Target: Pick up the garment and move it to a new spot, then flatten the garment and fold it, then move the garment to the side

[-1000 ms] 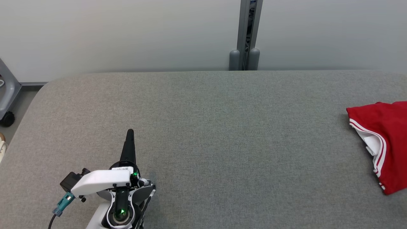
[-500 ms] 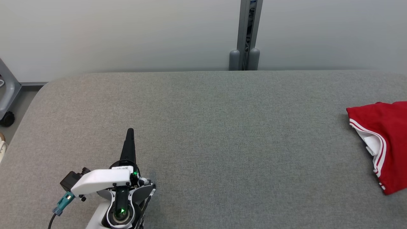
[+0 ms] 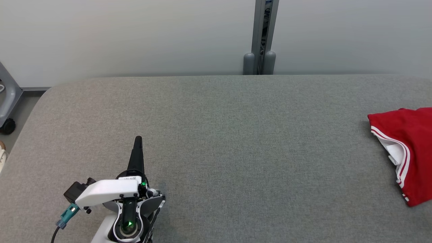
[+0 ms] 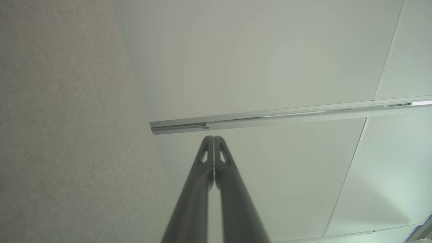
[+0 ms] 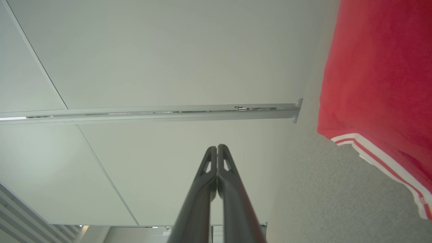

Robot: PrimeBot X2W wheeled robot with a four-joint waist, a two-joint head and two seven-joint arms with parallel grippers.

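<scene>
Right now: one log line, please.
left gripper: shut, empty | right gripper: shut, empty | garment: on table, far right, untouched

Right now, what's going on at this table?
Nothing is being handled. The red garment with white-striped trim lies on the right side of the grey padded table, with neither gripper on it. The left gripper is shut and empty at the table's near left, far from the garment. The right gripper is also shut and empty, the garment off to its side.

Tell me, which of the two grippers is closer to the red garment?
The right gripper: the red garment with white stripes lies just beside it in its wrist view, while the left gripper is far across the grey table.
</scene>
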